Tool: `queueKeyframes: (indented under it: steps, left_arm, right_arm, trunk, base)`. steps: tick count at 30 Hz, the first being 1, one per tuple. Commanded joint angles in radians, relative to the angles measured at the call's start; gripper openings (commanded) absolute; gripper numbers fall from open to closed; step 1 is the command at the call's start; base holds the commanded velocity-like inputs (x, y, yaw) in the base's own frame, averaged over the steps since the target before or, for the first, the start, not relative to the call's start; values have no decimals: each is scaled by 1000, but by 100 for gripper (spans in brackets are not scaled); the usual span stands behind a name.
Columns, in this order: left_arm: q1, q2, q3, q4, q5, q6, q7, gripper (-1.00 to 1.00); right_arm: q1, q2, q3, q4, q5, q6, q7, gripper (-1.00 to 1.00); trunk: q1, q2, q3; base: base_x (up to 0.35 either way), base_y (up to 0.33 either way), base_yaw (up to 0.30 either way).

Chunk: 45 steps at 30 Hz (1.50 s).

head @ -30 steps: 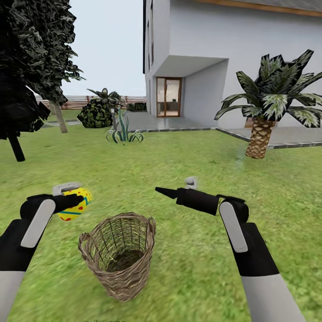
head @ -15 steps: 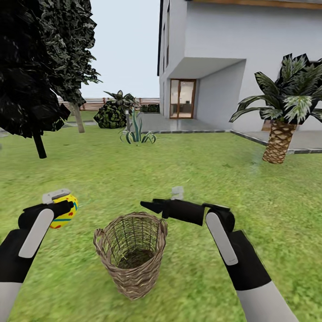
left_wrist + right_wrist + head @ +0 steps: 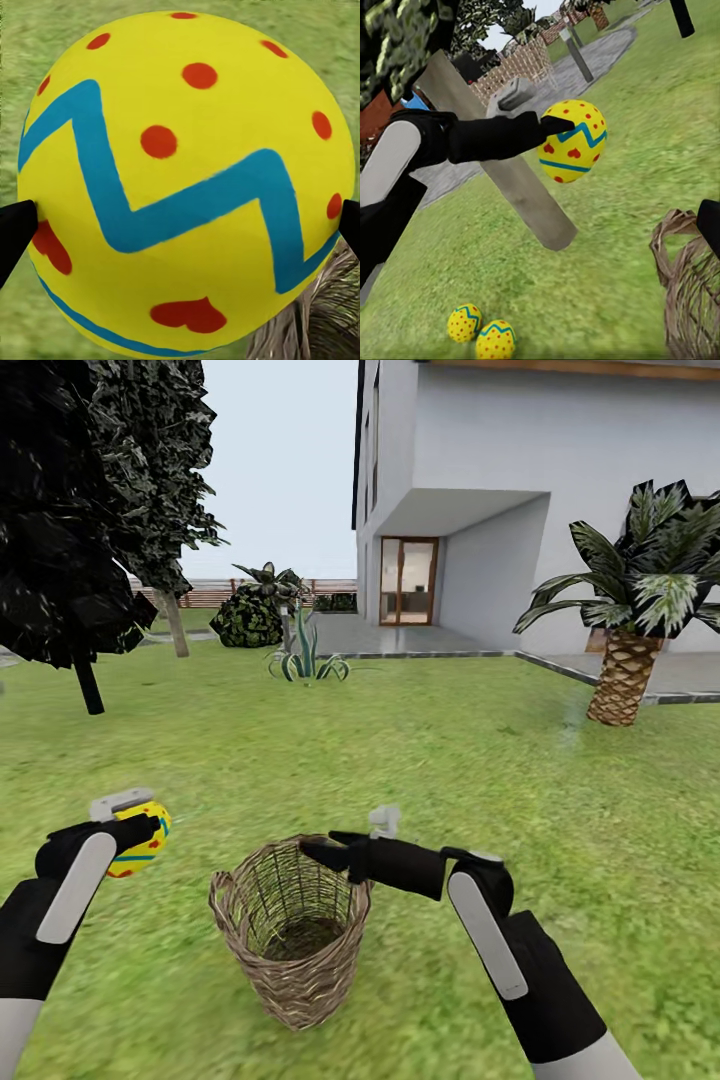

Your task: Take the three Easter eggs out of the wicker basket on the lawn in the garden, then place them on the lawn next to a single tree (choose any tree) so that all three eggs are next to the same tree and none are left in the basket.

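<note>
Nearest the robot, the wicker basket (image 3: 290, 930) stands on the lawn (image 3: 450, 760) and looks empty. The right gripper (image 3: 322, 850) has dropped over its rim since half a second ago; whether its fingers are parted or pressed together cannot be told. To the left, the left gripper (image 3: 135, 830) clenches one Easter egg (image 3: 140, 840), held slightly lower than before. Two more Easter eggs (image 3: 480, 330) lie on grass near the pale tree (image 3: 499, 154) trunk, so this is not the last one.
</note>
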Motion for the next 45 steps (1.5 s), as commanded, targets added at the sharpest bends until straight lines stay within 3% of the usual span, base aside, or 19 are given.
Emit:
queueKeyframes:
  steps: [1,10,19,27,41,45]
  left_arm:
    - [-1,0,3,0,11,1,8,-100]
    - [-1,0,10,18,10,0,6,-100]
    - [-1,0,15,24,16,3,-5,-100]
    - [-2,1,16,101,10,2,-104,-100]
    - [-1,2,18,105,8,1,-108,-100]
    - [0,2,18,106,7,0,-106,-100]
  right_arm:
    - [8,2,2,0,-4,6,1,100]
    - [41,46,7,1,-5,6,-8,100]
    - [45,49,2,-1,-3,6,-9,100]
    - [46,48,0,-2,-5,6,-7,100]
    - [46,47,-1,-3,-4,6,-7,100]
    - [46,48,0,-3,-4,6,-7,100]
  trunk:
    - [0,0,-1]
    - [0,0,-1]
    - [0,0,-1]
    - [0,0,-1]
    - [0,0,-1]
    - [2,-1,-17]
  base:
    - [0,0,6]
    - [-232,0,219]
    - [-341,0,290]
    - [-4,58,160]
    - [15,33,3]
    - [0,0,0]
